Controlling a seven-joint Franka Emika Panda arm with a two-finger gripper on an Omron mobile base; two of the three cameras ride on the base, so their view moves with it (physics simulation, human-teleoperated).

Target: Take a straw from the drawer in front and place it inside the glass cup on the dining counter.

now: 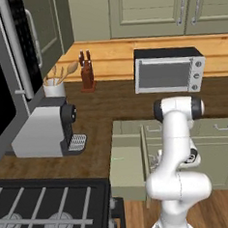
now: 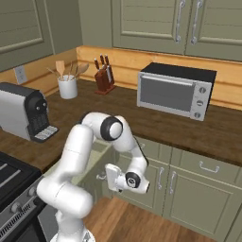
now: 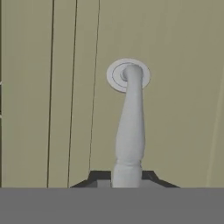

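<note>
Hand view: gripper point(image 3: 127, 177) has its jaws closed on the drawer's metal handle point(image 3: 130, 131), a pale rod that runs from a round mounting plate at 12 o'clock down to the dark fingertips point(image 3: 98, 178) at 6 o'clock. Behind the handle, the sage-green drawer front with vertical panel lines toward 9 o'clock. Left base view: the drawer point(image 1: 126, 166) stands pulled out from the cabinet run, pale green interior showing, just at 9 o'clock of the arm point(image 1: 179, 174). A thin light streak lies in the drawer interior near its left side; cannot tell whether this is the straw. Right base view: the arm folds down from its elbow, the hand low in front of the cabinets, at 3 o'clock of the open drawer point(image 2: 94, 163); the jaws themselves are hidden there. On the dark wood counter point(image 1: 115, 108): toaster oven point(image 1: 168, 69) at 1 o'clock of the drawer, knife block point(image 1: 87, 72) at 11 o'clock, white utensil holder point(image 1: 54, 86) with wooden spoons further toward 10 o'clock, coffee machine point(image 1: 47, 131) at 9 o'clock. Stove top point(image 1: 46, 211) at 7 o'clock.
</note>
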